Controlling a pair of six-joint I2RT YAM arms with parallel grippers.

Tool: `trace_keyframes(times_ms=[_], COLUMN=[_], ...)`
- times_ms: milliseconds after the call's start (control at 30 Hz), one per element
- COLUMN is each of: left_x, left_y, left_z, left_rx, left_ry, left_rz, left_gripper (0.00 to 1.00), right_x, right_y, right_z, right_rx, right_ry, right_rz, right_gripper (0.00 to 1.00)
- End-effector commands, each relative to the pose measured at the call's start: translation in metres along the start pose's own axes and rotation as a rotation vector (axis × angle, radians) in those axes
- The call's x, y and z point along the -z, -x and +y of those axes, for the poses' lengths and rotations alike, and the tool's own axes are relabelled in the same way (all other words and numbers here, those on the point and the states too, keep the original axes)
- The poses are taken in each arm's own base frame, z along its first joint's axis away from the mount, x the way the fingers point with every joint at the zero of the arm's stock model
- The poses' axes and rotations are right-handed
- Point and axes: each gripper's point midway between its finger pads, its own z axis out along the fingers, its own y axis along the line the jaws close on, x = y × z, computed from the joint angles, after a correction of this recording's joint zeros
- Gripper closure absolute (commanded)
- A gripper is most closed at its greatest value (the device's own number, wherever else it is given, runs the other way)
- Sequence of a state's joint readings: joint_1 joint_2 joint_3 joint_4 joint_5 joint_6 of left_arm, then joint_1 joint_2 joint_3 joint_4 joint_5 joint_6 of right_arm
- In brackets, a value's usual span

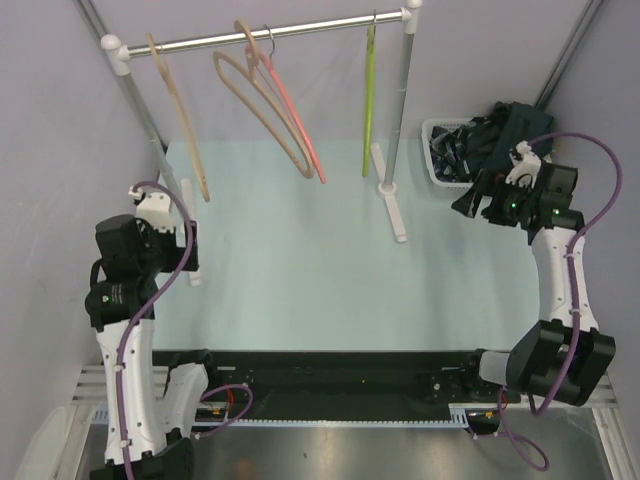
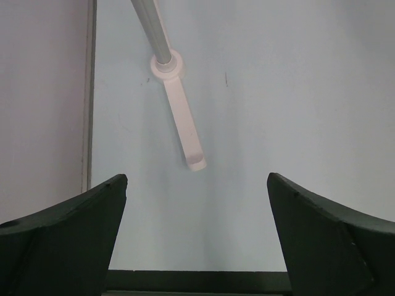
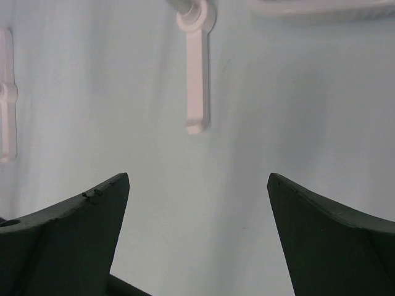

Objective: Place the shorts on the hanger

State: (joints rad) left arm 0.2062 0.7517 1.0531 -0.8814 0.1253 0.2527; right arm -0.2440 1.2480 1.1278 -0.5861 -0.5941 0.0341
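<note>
Shorts: dark navy fabric shorts (image 1: 505, 125) lie bunched in a white slatted plastic basket (image 1: 430, 128) at the far right of the pale blue worktop (image 1: 300, 270)
Hanger: thin lime-green plastic hanger with a metal hook (image 1: 368, 110) hangs edge-on near the right end of the silver metal rail (image 1: 300, 32), well apart from the shorts
Left claw (image 2: 197, 185): released, dark fingers (image 2: 74, 234) spread wide with bare worktop between them; it hovers at the left side, over the white plastic left rack foot (image 2: 185, 123)
Right claw (image 3: 197, 182): released, spread just as wide; it hovers just beside the basket's near edge, apart from the shorts, with the white plastic right rack foot (image 3: 197, 80) ahead of it
Other hangers: beige wooden hangers (image 1: 180, 110) and one pink hanger (image 1: 300, 125) hang left of the green one
</note>
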Motion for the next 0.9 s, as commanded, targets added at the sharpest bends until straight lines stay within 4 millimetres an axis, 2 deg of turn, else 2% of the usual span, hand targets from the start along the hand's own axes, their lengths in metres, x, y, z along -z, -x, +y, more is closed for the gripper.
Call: trace_keyframes(times_ms=[0,33,67,100,133,167,267,300,333,400,433,467,500,533,567,600,667,700,733,800,833,867], left_x=[0.029,0.032,0.035,0.039,0.041,0.042,0.046,0.045,0.045,0.042,0.041,0.040,0.037,0.037,0.037,0.036,0.038,0.038,0.040,0.042,0.043,0.044], left_y=[0.051,0.056,0.061,0.068,0.073,0.078,0.090,0.092,0.094,0.097,0.097,0.097,0.097,0.097,0.097,0.097,0.098,0.100,0.100,0.102,0.103,0.104], left_z=[-0.001,-0.003,-0.006,-0.007,-0.009,-0.012,-0.019,-0.021,-0.023,-0.026,-0.029,-0.031,-0.033,-0.037,-0.036,-0.035,-0.028,-0.026,-0.024,-0.025,-0.026,-0.026], left_rx=[0.108,0.139,0.152,0.179,0.189,0.193,0.216,0.219,0.235,0.248,0.253,0.253,0.254,0.244,0.237,0.219,0.209,0.192,0.185,0.167,0.161,0.159], left_ry=[0.003,-0.003,-0.021,-0.029,-0.041,-0.059,-0.107,-0.121,-0.129,-0.150,-0.172,-0.184,-0.195,-0.216,-0.213,-0.210,-0.167,-0.156,-0.145,-0.146,-0.150,-0.154], left_rz=[-0.173,-0.188,-0.204,-0.224,-0.243,-0.260,-0.309,-0.317,-0.320,-0.327,-0.328,-0.330,-0.332,-0.338,-0.346,-0.350,-0.368,-0.382,-0.392,-0.413,-0.418,-0.421], left_gripper=[0.00,0.00,0.00,0.00,0.00,0.00,0.00,0.00,0.00,0.00,0.00,0.00,0.00,0.00,0.00,0.00,0.00,0.00,0.00,0.00,0.00,0.00], right_x=[0.007,0.014,0.021,0.017,0.019,0.033,0.028,0.033,0.022,0.016,0.008,0.006,-0.006,-0.003,-0.021,-0.034,-0.048,-0.058,-0.070,-0.085,-0.089,-0.095], right_y=[0.060,0.075,0.097,0.104,0.114,0.139,0.163,0.181,0.182,0.194,0.202,0.208,0.211,0.225,0.219,0.220,0.227,0.229,0.230,0.231,0.241,0.241], right_z=[-0.025,-0.041,-0.047,-0.067,-0.077,-0.088,-0.122,-0.124,-0.138,-0.152,-0.168,-0.174,-0.175,-0.177,-0.190,-0.187,-0.200,-0.196,-0.208,-0.214,-0.209,-0.213], right_rx=[-0.065,-0.123,-0.122,-0.161,-0.197,-0.179,-0.205,-0.176,-0.193,-0.190,-0.192,-0.169,-0.150,-0.122,-0.096,-0.070,-0.039,-0.014,-0.005,0.028,0.049,0.056], right_ry=[-0.022,-0.026,-0.032,-0.048,-0.053,-0.069,-0.125,-0.139,-0.155,-0.208,-0.258,-0.282,-0.293,-0.333,-0.371,-0.395,-0.486,-0.500,-0.544,-0.592,-0.619,-0.643], right_rz=[-0.123,-0.164,-0.213,-0.220,-0.243,-0.308,-0.345,-0.381,-0.368,-0.384,-0.389,-0.393,-0.381,-0.398,-0.357,-0.338,-0.336,-0.331,-0.332,-0.325,-0.343,-0.342], right_gripper=[0.00,0.00,0.00,0.00,0.00,0.00,0.00,0.00,0.00,0.00,0.00,0.00,0.00,0.00,0.00,0.00,0.00,0.00,0.00,0.00,0.00,0.00])
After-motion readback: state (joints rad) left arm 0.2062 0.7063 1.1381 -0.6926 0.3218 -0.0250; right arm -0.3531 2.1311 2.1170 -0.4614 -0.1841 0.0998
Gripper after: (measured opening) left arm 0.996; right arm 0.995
